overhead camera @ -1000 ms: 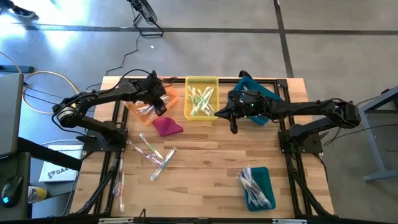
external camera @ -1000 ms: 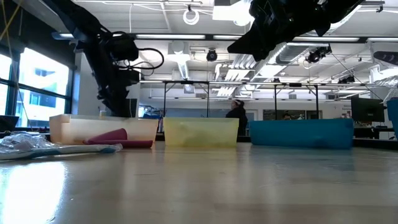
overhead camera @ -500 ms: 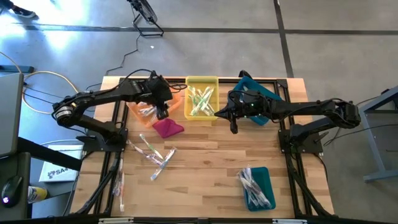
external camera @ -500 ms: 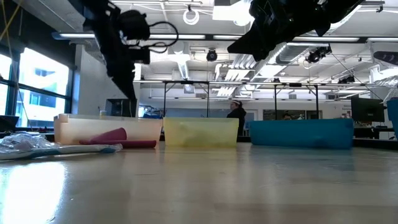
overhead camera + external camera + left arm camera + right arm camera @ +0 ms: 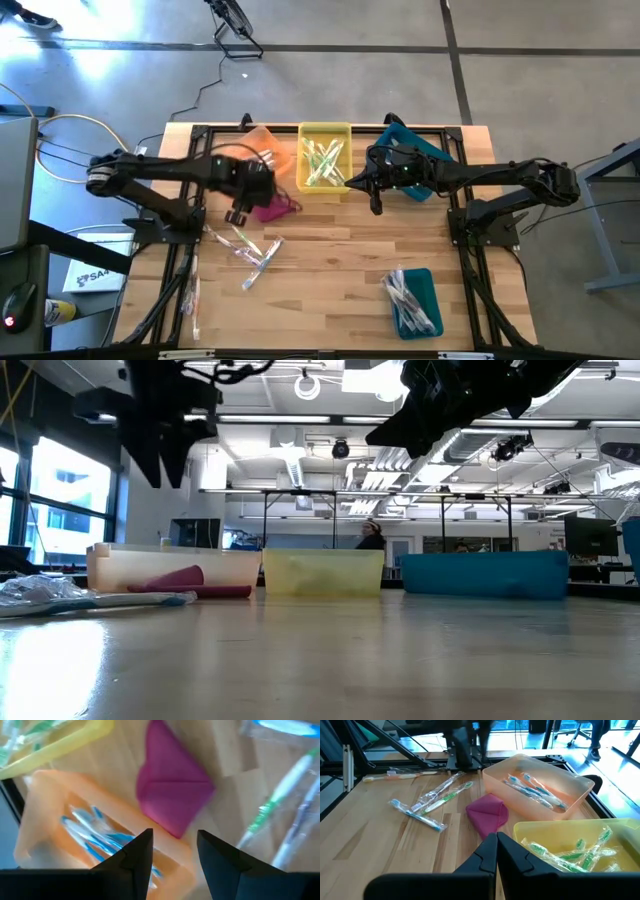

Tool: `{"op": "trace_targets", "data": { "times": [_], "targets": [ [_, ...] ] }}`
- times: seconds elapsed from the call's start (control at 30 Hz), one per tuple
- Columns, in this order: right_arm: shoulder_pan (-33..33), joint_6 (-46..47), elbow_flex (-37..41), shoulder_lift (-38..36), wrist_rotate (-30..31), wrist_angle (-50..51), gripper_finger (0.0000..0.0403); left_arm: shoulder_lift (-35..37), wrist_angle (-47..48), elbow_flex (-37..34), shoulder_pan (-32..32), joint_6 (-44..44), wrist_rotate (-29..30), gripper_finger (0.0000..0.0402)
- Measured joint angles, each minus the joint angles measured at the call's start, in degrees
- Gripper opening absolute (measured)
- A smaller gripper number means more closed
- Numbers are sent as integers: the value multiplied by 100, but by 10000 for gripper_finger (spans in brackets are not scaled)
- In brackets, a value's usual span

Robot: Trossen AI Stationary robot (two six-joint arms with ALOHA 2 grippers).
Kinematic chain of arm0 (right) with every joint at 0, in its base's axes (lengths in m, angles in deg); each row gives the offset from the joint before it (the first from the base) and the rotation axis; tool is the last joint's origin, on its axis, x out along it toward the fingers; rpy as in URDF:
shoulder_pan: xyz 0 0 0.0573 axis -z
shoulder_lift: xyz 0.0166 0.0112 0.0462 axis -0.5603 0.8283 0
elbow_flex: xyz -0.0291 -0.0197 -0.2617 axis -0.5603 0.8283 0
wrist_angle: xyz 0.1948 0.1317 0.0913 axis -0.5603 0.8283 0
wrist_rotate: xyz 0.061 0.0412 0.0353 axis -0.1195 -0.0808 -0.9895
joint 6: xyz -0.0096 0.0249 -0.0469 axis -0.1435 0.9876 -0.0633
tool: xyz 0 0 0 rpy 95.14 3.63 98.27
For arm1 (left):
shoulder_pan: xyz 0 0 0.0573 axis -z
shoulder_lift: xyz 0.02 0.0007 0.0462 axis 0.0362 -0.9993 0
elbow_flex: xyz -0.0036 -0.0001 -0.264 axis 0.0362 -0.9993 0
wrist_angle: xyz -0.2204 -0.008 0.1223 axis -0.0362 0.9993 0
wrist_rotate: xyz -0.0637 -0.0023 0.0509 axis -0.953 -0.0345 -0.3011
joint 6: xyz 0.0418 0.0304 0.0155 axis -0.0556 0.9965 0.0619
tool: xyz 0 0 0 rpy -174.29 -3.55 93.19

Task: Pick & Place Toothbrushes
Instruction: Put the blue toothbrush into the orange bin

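Observation:
My left gripper (image 5: 238, 214) is open and empty above the table, just near of the orange bin (image 5: 262, 152) and left of the magenta cloth lump (image 5: 274, 207); its wrist view (image 5: 175, 850) shows nothing between the fingers. My right gripper (image 5: 376, 207) is shut and empty, in the air by the yellow bin's (image 5: 325, 158) near right corner. Blue toothbrushes (image 5: 95, 835) lie in the orange bin and green ones (image 5: 570, 851) in the yellow bin. Several wrapped toothbrushes (image 5: 248, 250) lie loose on the table.
A teal bin (image 5: 415, 303) with several toothbrushes sits at the near right. Another teal bin (image 5: 412, 150) stands at the far right, partly under my right arm. More wrapped toothbrushes (image 5: 190, 295) lie near the table's left edge. A person (image 5: 370, 540) stands far back in the room.
My left gripper has come away from over the orange bin, moving toward the table's near edge and rising, to a spot left of the magenta cloth. My right arm has kept still.

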State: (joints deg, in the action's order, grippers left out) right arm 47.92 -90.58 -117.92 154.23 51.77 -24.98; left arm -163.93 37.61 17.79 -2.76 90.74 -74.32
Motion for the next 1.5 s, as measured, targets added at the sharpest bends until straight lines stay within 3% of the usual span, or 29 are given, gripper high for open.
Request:
{"op": "trace_targets", "data": {
  "times": [0.13,0.33,0.67,1.0,1.2,1.5],
  "targets": [
    [0,2,0,0,0,0,2,0,91,0,797,-608,229,148],
    [0,171,0,0,0,-8,2,-27,178,0,1704,-458,482,148],
    [-247,323,0,0,215,-172,2,-42,7,0,2101,-385,472,148],
    [-528,128,0,0,221,-306,2,-42,-1434,0,2099,-3295,458,148],
    [-533,104,0,0,221,-306,2,-132,-1525,0,2102,-5524,-121,148],
    [-533,-153,0,0,219,-213,3,-899,-1593,0,2377,-7184,-398,148]
  ]
}}
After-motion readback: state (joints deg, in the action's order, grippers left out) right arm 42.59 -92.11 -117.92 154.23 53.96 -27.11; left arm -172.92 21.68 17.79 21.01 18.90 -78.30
